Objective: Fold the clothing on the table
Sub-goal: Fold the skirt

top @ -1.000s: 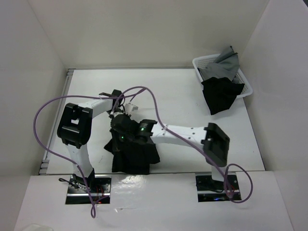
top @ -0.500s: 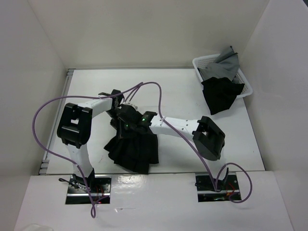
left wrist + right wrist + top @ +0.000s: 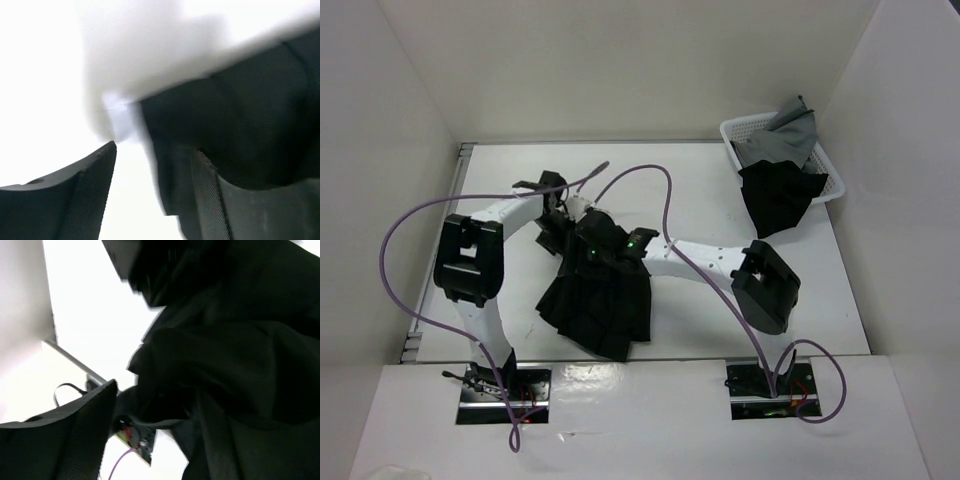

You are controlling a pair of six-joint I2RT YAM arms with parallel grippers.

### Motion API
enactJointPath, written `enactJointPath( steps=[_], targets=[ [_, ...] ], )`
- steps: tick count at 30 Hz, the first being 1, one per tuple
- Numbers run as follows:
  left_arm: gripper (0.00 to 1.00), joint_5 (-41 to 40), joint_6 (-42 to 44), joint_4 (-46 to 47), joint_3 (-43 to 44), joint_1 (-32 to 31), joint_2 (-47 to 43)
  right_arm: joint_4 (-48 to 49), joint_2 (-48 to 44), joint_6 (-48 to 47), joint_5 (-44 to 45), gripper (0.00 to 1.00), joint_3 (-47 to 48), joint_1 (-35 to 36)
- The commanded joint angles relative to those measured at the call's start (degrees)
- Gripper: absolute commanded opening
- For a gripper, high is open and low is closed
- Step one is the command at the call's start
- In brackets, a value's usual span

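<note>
1. Left fingers point(image 3: 75, 200) – spread, with bare counter point(image 3: 700, 190) showing in the gap. Black cloth lies beside one finger only and is not pinched.
2. Skirt point(image 3: 595, 305) – lying rumpled on the counter, left of centre and toward the near edge. Its narrow end is under both wrists and it fans wider toward the arm bases.
3. Right fingers point(image 3: 70, 440) – spread, just over the skirt's narrow end. Dark folds fill the view beneath them; nothing is seen pinched.
4. Basket point(image 3: 834, 176) – white, in the far right corner, with a grey cloth point(image 3: 790, 128) inside. Another black garment point(image 3: 775, 205) is draped over its near rim, well apart from the skirt.
</note>
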Motion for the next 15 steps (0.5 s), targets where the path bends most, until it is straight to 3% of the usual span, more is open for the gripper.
enactJointPath(
  steps=[1, 6, 10, 13, 15],
  targets=[
    [0.71, -5.5, -1.0, 1.9, 4.8, 4.3, -4.5, 5.0, 0.3, -3.0, -1.4, 0.72, 5.8, 0.0],
    [0.78, -12.2, -0.5, 1.9, 10.6, 8.1, -9.8, 6.9, -4.4, -4.8, -1.9, 0.78, 8.4, 0.6],
    [0.79, -10.9, 2.1, -4.5, 16.0, 8.1, -13.6, -1.1, -10.4, -6.2, 3.6, 0.80, 10.1, 2.2],
    [0.79, -5.7, 5.9, -11.8, 19.5, 7.4, -16.2, -6.8, -18.7, -1.3, 7.1, 0.80, 3.0, 2.2],
    [0.79, -2.9, 8.5, -17.5, 20.1, 4.4, -18.5, -7.4, -26.9, 1.8, 9.4, 0.80, -7.1, 1.7]
  ],
)
